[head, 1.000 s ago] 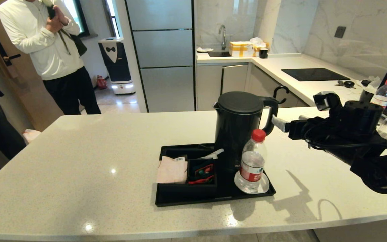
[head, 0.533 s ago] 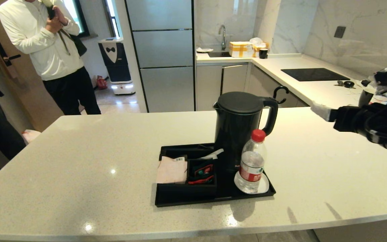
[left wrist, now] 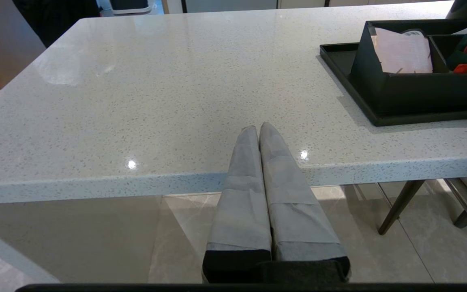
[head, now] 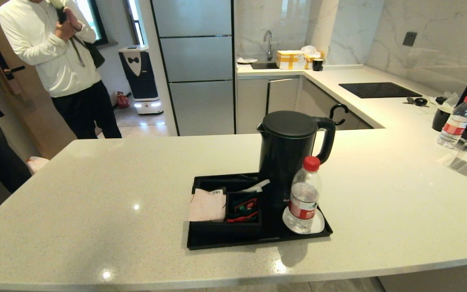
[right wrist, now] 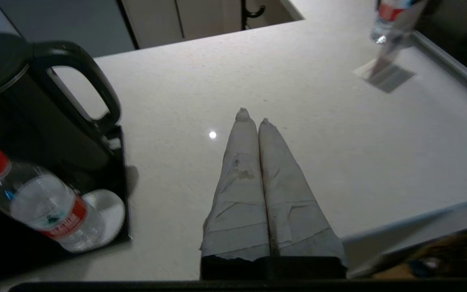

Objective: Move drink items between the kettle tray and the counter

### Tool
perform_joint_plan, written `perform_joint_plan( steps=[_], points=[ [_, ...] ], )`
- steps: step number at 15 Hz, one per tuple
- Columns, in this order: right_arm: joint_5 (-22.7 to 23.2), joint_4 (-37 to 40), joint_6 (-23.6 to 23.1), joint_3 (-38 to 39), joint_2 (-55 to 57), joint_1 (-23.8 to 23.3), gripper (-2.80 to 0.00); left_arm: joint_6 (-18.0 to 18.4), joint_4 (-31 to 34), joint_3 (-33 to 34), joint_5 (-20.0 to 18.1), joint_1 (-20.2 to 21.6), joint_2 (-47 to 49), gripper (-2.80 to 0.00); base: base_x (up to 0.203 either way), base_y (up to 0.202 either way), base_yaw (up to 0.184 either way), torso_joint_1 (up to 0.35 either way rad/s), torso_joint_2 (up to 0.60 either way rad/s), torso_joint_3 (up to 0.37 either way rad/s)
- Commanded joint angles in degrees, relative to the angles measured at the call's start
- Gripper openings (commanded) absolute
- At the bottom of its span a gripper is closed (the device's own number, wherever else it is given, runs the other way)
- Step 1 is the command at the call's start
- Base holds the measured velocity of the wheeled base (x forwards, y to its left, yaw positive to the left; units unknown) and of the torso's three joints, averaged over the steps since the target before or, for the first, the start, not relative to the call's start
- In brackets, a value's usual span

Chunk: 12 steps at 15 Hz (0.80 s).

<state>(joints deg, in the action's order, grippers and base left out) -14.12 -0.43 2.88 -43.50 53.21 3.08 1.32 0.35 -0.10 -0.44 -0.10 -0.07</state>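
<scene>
Standing at frame centre, one black kettle and one water bottle are held by the tray; a second bottle is seen at right. Left gripper and right gripper are pressed closed, empty.

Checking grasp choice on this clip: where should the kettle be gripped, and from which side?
Probably the loop handle of the kettle, approached from the robot's right: it stands clear of the body with an open gap for fingers, while the water bottle crowds the front.

Head view looks down over the counter; both wrist views, low at its edge, share the kettle tray.
</scene>
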Motion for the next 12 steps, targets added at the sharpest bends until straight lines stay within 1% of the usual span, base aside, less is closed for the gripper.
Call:
perform_joint_plan(
  steps=[1,3,4,6,7,8,10,12],
  points=[
    [-2.1,12.9,0.3,-2.8,-13.0,-0.3,-2.80,0.0,-0.1,0.0,0.0,0.0,0.1,-2.80,0.000,0.000,0.000,0.000,0.00,0.000],
    [-4.0,25.0,1.5,-6.4,-22.8,-1.0,-2.80,0.0,-0.1,0.0,0.0,0.0,0.1,-2.80,0.000,0.000,0.000,0.000,0.00,0.000],
    [-4.5,29.8,1.8,-7.3,-27.2,-1.8,-2.80,0.0,-0.1,0.0,0.0,0.0,0.1,-2.80,0.000,0.000,0.000,0.000,0.00,0.000],
    [-5.1,36.4,2.3,-7.4,-33.0,-3.0,-2.80,0.0,-0.1,0.0,0.0,0.0,0.1,-2.80,0.000,0.000,0.000,0.000,0.00,0.000],
    [-5.0,37.3,2.3,-6.5,-34.5,-3.4,-2.80,0.1,-0.1,0.0,0.0,0.0,0.1,-2.80,0.000,0.000,0.000,0.000,0.00,0.000],
    [-5.2,37.3,2.5,-3.4,-37.6,-3.6,-2.80,0.1,-0.1,0.0,0.0,0.0,0.1,-2.80,0.000,0.000,0.000,0.000,0.00,0.000],
    [-5.8,37.2,3.2,5.5,-45.8,-3.6,-2.80,0.0,-0.1,0.0,0.0,0.0,0.1,-2.80,0.000,0.000,0.000,0.000,0.00,0.000],
    [-4.7,36.1,2.7,12.0,-52.2,-3.5,-2.80,0.0,-0.1,0.0,0.0,0.0,0.1,-2.80,0.000,0.000,0.000,0.000,0.00,0.000]
  ],
)
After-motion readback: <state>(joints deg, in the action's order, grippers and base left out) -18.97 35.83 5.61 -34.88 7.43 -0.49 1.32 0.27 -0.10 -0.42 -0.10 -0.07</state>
